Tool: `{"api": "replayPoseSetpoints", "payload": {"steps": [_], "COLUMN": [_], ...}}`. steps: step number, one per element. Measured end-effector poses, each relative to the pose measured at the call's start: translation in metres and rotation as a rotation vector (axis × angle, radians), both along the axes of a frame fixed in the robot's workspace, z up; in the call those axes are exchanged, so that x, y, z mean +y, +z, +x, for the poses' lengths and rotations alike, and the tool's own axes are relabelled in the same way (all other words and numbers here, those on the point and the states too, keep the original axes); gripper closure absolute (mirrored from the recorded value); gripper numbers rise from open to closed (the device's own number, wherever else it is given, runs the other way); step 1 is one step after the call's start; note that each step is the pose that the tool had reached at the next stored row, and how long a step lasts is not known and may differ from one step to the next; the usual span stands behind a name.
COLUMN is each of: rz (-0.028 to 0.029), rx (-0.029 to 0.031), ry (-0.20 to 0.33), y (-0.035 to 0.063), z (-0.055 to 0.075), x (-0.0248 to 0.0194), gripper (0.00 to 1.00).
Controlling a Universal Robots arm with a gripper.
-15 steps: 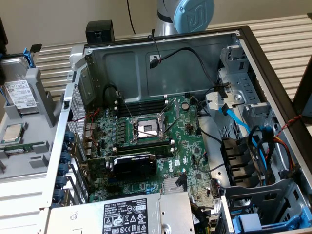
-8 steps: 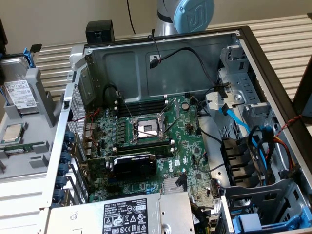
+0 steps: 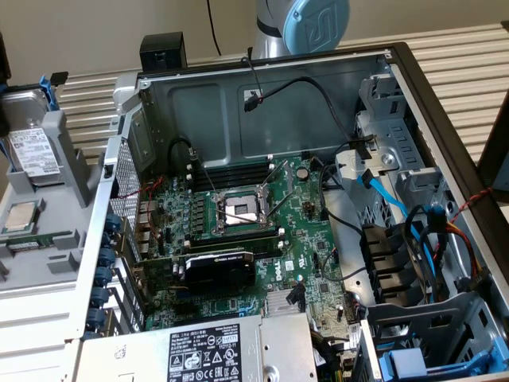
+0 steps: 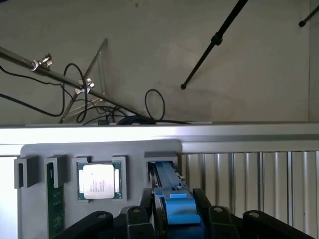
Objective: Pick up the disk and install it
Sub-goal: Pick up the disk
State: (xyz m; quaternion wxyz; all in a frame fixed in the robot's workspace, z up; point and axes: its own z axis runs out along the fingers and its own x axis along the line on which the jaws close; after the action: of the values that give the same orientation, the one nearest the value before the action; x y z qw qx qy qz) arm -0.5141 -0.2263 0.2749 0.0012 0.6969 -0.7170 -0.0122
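The disk [image 3: 32, 147] stands on edge in a slot of a grey parts rack [image 3: 70, 163] at the exterior view's far left, its white barcode label facing out and its blue carrier [image 3: 49, 87] on top. In the wrist view my gripper [image 4: 177, 198] sits over the blue carrier edge of the disk [image 4: 167, 174]. One black finger [image 4: 148, 200] lies against each side of the carrier, so the jaws look closed on it. The disk still rests in its rack slot.
The rack [image 4: 99, 149] also holds a processor [image 4: 98, 180] and a memory stick [image 4: 54, 199]. The open computer case [image 3: 398, 56] shows its motherboard [image 3: 238, 207], power supply [image 3: 207, 350], loose cables and, at the exterior view's lower right, a drive bay with a blue-fronted carrier [image 3: 413, 362].
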Motion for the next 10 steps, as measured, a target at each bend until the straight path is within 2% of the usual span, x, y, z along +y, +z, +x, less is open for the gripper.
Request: {"api": "replayPoseSetpoints", "payload": {"steps": [10], "rz": [0.0000], "rx": [0.0004], "ry": [0.000], "y": [0.0001], "z": [-0.0003], "x": [-0.0028], "gripper": [0.62]}}
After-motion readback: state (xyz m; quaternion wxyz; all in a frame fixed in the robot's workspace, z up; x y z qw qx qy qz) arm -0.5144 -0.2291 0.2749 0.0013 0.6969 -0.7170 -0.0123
